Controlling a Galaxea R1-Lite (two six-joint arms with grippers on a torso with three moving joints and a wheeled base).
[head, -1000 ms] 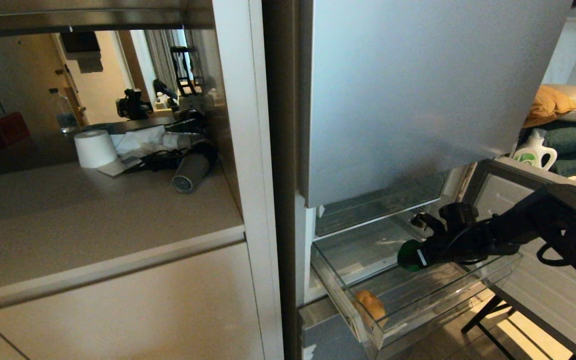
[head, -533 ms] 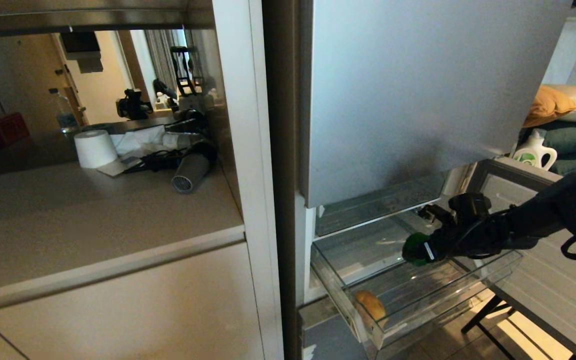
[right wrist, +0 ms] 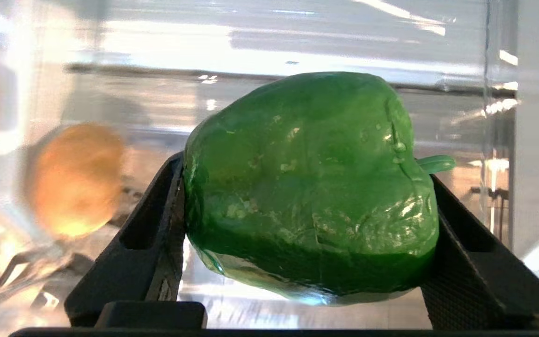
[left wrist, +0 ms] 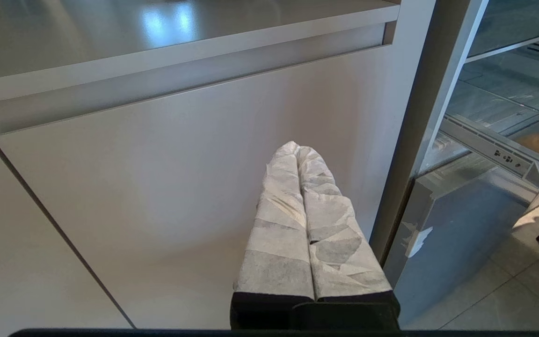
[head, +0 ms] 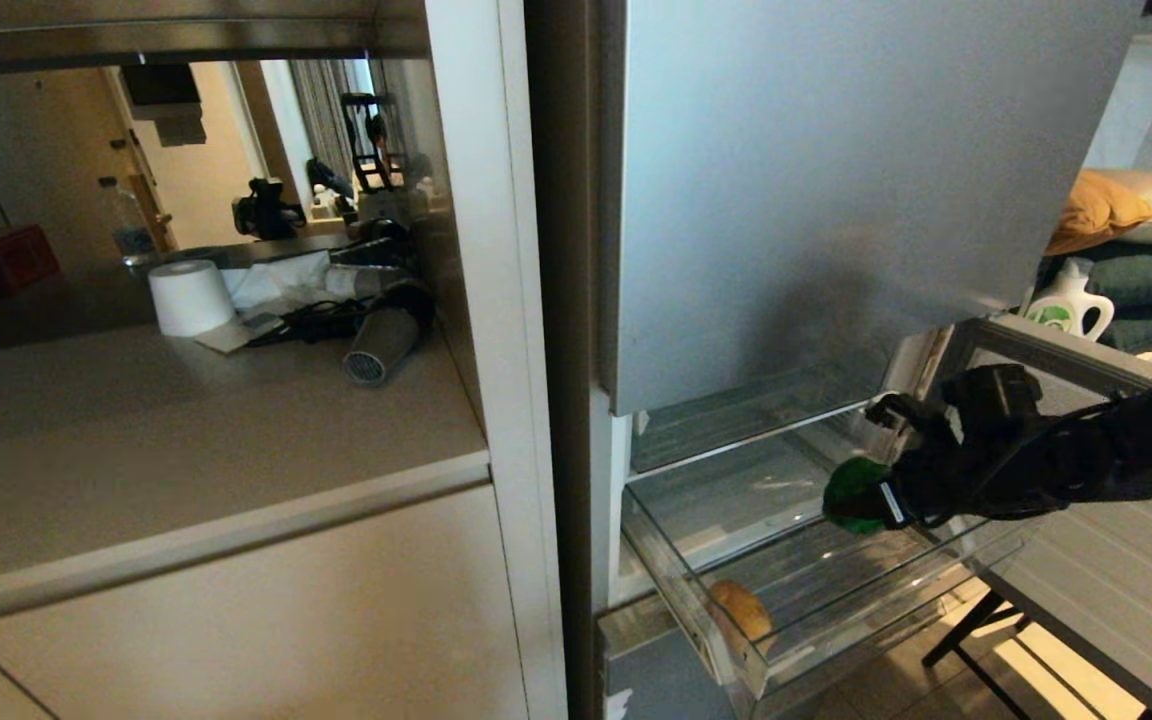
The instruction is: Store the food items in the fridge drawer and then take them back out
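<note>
The right gripper point(head: 861, 495) holds the pepper point(right wrist: 311, 187) by its flanks, jaws spread wide around the bulging body so the glossy skin sits cradled between the two black pads rather than pinched at a point. In the head view the pepper point(head: 854, 493) hangs above the open drawer point(head: 736, 660), over its far right part and clear of the floor, with the arm reaching in from the right. The potato point(head: 741, 610) lies inside the drawer at its near left corner, against the clear front wall; the right wrist view shows it well apart from the pepper, so neither crowds the other. The drawer is pulled out below the closed grey door point(head: 836, 200), which leaves the bin open from above and lets the arm come over the side wall. Whether the pepper is going in or coming out cannot be told from this moment alone; with the potato in the bin and the pepper gripped above it, either reading fits. The left gripper point(left wrist: 297, 154) is parked low in front of the cabinet front point(left wrist: 157, 187) beside the fridge, its paper-wrapped fingers point(left wrist: 279, 234) pressed together and holding nothing. The bench point(head: 186, 430) on the left takes no part.
</note>
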